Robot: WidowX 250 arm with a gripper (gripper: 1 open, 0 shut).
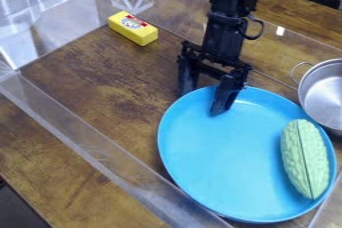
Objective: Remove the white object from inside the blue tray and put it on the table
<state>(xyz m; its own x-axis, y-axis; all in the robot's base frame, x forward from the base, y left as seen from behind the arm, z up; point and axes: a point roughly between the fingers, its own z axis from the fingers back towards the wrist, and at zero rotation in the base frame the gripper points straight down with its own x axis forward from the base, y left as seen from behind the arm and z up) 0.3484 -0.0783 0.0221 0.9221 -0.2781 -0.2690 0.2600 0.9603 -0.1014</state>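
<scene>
Bench [80, 102] of dark wood carries a yellow block [132, 27] at the far left, well away from the action. Further right, the end effector [214, 84] hangs over the blue tray's [214, 162] far rim, its jaws spread wide and holding nothing. On the tray's right side lies the white object [306, 157], a pale ridged oval, untouched. It looks light, firm and rigid, so a gentle pinch across its narrow middle seems safest. A steel pot [321, 90] stands just beyond.
</scene>
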